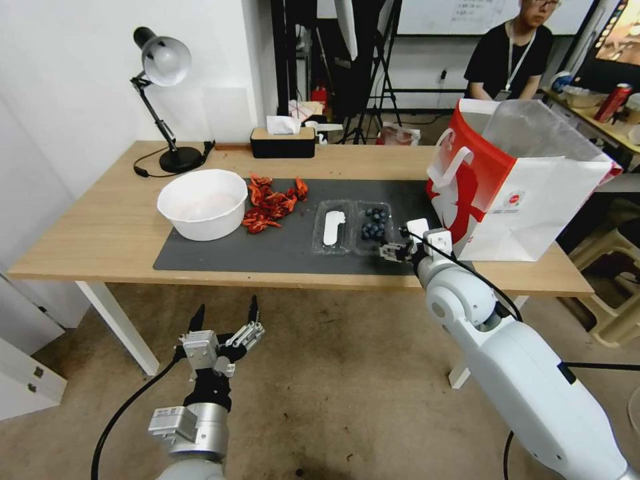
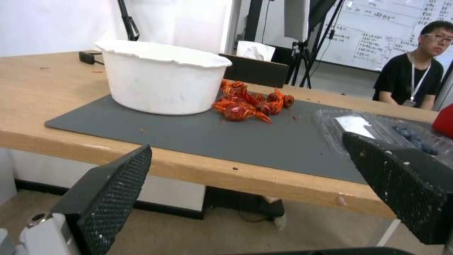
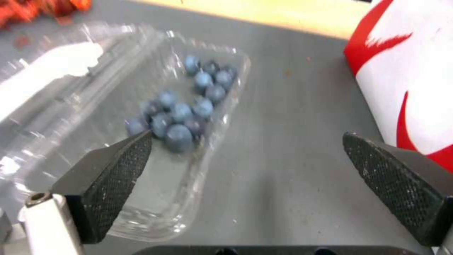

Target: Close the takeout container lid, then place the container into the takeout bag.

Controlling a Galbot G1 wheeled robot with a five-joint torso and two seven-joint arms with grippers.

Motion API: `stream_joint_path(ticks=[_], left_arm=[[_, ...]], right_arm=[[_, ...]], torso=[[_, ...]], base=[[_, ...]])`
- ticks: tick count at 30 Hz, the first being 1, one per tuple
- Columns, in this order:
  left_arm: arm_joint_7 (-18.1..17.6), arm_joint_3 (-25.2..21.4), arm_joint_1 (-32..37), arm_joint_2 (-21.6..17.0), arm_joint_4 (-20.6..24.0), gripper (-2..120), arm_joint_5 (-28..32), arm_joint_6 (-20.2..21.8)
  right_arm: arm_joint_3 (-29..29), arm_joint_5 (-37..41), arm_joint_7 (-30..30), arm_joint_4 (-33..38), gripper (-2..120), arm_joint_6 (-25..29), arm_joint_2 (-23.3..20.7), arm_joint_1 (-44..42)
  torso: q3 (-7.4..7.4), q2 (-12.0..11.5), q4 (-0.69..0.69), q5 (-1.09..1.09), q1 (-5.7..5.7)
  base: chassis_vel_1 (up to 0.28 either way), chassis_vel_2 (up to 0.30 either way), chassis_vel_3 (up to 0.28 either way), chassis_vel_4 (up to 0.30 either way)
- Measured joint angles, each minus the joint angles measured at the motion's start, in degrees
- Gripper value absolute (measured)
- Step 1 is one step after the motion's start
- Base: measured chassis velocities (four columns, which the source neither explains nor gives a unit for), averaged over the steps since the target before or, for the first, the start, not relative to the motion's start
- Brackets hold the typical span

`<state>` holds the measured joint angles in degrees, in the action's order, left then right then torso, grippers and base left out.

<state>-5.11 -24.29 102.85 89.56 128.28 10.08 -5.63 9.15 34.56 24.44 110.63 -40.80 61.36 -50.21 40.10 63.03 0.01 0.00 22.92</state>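
Note:
The takeout container (image 1: pixel 353 228) lies open and flat on the grey mat (image 1: pixel 267 250). Its berry half (image 3: pixel 189 117) holds dark blueberries. The lid (image 1: pixel 331 227), with a white label (image 3: pixel 52 67), lies hinged on the side away from the takeout bag. My right gripper (image 1: pixel 395 248) hovers open at the berry half's near corner on the bag side. One of its fingers (image 3: pixel 113 177) is over the tray's edge, and the other is over bare mat. The red-and-white takeout bag (image 1: pixel 513 193) stands upright and open at the table's right end. My left gripper (image 1: pixel 227 320) is held open in front of the table's front edge.
A large white bowl (image 1: pixel 202 203) and a pile of red crayfish (image 1: pixel 270 203) sit on the mat's left part. At the back of the table stand a desk lamp (image 1: pixel 163 107) and a tissue box (image 1: pixel 283 141). Bare mat separates the container from the bag.

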Motion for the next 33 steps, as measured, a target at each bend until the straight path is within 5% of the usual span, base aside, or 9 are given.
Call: stream_joint_path(ticks=[5, 8, 20, 33], left_arm=[[0.04, 0.03, -0.04, 0.01, 0.04, 100, 0.04, -0.03], [0.06, 0.04, -0.09, -0.06, 0.04, 100, 0.10, -0.15], [0.27, 0.23, -0.57, -1.05, -0.51, 100, 0.73, -0.52], [0.49, 0.96, -1.53, -2.38, -1.53, 100, 1.34, -0.43]], right_arm=[[2.17, -1.24, -2.83, 1.93, 100, 7.73, 0.02, -3.81], [4.04, -4.31, -8.51, 2.51, 100, 19.89, 0.06, -8.55], [12.28, -11.69, -16.52, 3.69, 100, 45.42, 1.42, -25.43], [19.66, -11.39, -21.91, 5.50, 100, 50.98, 2.95, -35.92]], torso=[[0.00, 0.00, -0.01, 0.00, 0.00], [0.00, 0.00, -0.02, 0.00, 0.00], [-0.01, 0.00, -0.01, 0.00, 0.00], [-0.01, -0.01, -0.01, 0.00, -0.01]], base=[[0.000, 0.000, 0.000, 0.000], [0.000, 0.000, 0.000, 0.000], [0.000, 0.000, 0.000, 0.000], [0.000, 0.000, 0.000, 0.000]])
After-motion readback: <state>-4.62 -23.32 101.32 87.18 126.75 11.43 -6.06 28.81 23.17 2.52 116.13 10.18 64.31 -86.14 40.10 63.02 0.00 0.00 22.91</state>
